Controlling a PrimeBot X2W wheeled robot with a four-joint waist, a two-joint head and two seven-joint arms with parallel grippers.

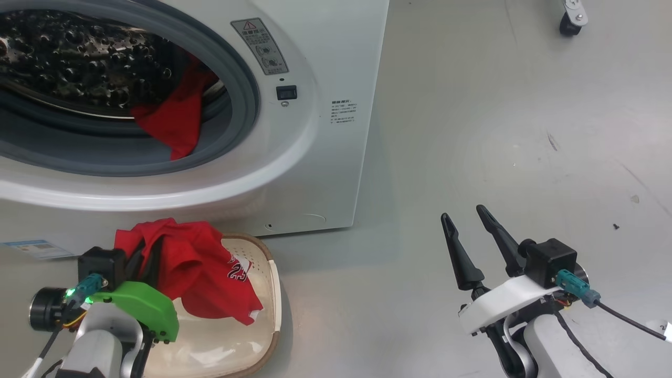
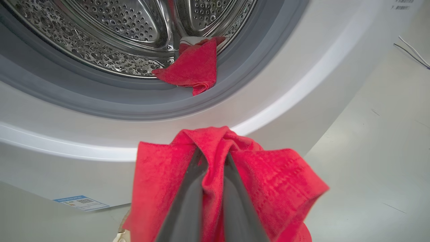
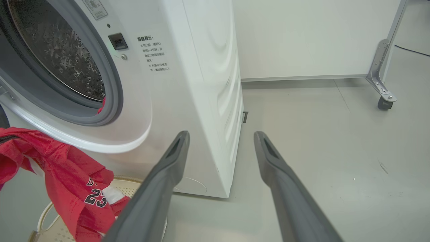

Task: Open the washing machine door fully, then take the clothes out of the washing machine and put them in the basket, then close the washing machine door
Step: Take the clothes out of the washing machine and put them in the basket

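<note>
Release step in hand, by the look of it: left end effector (image 2: 213,155) clamped narrow on red jersey (image 1: 199,262), hanging over basket (image 1: 276,294) at 7 o'clock of head view. Centre over basket, lower until slack, then open and lift straight up. Right end effector (image 1: 463,211) spread wide, empty, at 4 o'clock. Second garment (image 1: 176,118) hanging from washing machine (image 1: 325,157) mouth at 10 o'clock.

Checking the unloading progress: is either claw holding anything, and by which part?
The left claw pinches a red jersey by a bunched fold, the rest hanging over the basket. The right claw is open, holding nothing.
</note>
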